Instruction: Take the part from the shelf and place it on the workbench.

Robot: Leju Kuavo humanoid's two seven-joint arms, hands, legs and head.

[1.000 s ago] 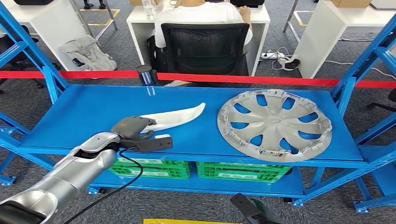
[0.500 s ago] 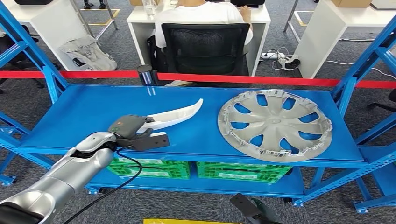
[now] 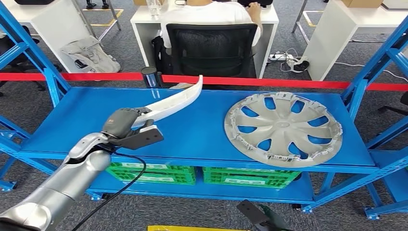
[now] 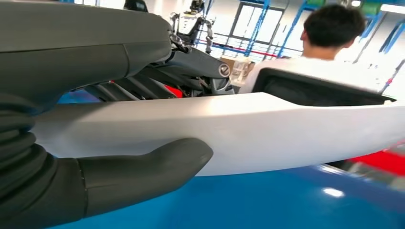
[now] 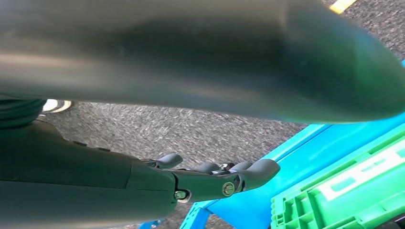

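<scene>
Fingers of the left hand: dark, wrapped over the long white curved plastic trim part, thick grey thumb under its lower edge, so the piece is pinched at its blunt end.

Trim part: held clear of the blue metal shelf, pointed tip tilted up toward the red barrier tape. Likely gripped at one end because that end lay nearest the arm; the long free span may swing or droop during carrying.

Right hand: hanging low beside the shelf frame, above grey carpet; fingers loosely curled, nothing in them, though how far they are closed cannot be told.

Silver plastic wheel cover: flat on the shelf, well apart from the trim part.

Green plastic crates: on the lower shelf level.

Person in a black mesh chair: seated beyond the tape.

Status: pick judged done; carrying to the workbench remains.
</scene>
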